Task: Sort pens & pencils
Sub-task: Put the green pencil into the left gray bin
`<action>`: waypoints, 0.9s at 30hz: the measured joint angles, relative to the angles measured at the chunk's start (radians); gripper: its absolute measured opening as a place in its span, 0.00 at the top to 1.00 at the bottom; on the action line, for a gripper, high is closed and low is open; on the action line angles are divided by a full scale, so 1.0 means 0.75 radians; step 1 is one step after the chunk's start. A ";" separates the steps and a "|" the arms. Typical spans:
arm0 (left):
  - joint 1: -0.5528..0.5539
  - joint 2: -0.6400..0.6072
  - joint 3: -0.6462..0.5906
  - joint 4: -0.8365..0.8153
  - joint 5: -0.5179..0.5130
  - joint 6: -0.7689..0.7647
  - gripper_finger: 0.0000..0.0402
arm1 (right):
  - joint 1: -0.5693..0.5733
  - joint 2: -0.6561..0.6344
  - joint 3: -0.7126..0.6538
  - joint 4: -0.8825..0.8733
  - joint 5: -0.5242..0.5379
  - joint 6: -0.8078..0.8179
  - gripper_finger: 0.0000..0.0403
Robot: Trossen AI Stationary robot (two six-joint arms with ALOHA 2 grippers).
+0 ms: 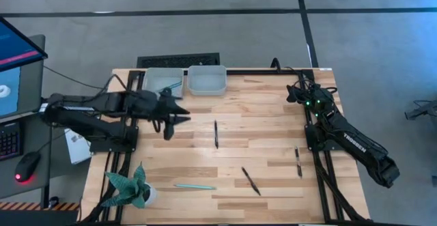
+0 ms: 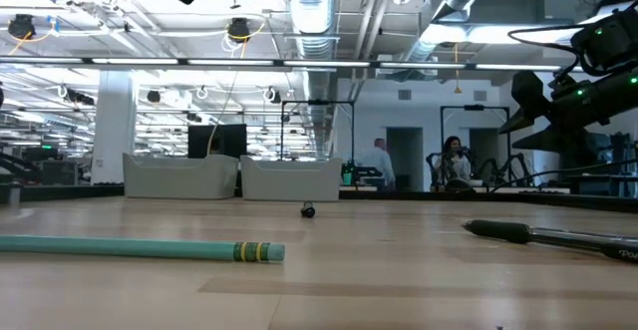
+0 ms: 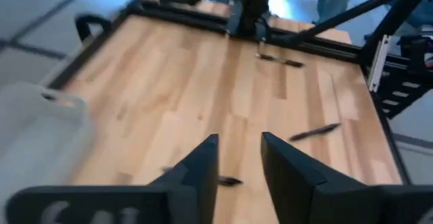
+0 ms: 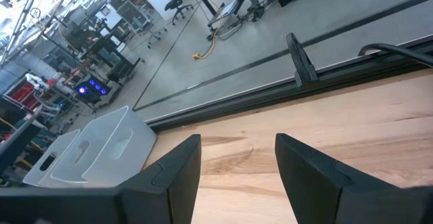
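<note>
So the left gripper [image 1: 179, 112] has its fingers [image 3: 203, 166] parted with nothing between them, hanging over the desk [image 1: 273, 117] just in front of the left bin [image 1: 162, 80]. The right gripper [image 4: 237, 163] is also spread and empty, parked up at the far right corner of the desk, looking along the back rail toward the bins.

Progress-wise, I'd call it roughly a third done. The left bin has at least one teal pencil [image 1: 171, 87] in it, maybe two, hard to tell from above. The right bin [image 1: 207, 80] looks like it holds nothing, though I can't be sure.

What's left out on the desk:
- a black pen [image 1: 216, 134] near the middle, closest to the left arm
- another black pen [image 1: 250, 181] lying at a slant, nearer the front
- a third black pen [image 1: 298, 162] by the right arm's base
- a teal pencil [image 1: 194, 186] at the front, near the potted plant [image 1: 130, 187]

My guess is the black ones are meant for the right bin, so that whole group is untouched.
</note>
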 joint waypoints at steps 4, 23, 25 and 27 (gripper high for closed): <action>-0.133 0.134 0.000 0.057 -0.013 -0.061 0.64 | 0.000 0.000 0.000 0.000 0.000 -0.010 0.47; -0.565 0.958 0.386 -0.249 -0.082 -0.308 0.58 | 0.000 0.000 0.000 0.000 -0.001 -0.012 0.47; -0.581 1.029 0.478 -0.329 -0.079 -0.313 0.58 | 0.000 0.000 0.000 0.000 -0.001 -0.012 0.47; -0.591 1.091 0.545 -0.375 -0.069 -0.315 0.58 | 0.000 0.000 0.000 0.000 -0.001 -0.012 0.47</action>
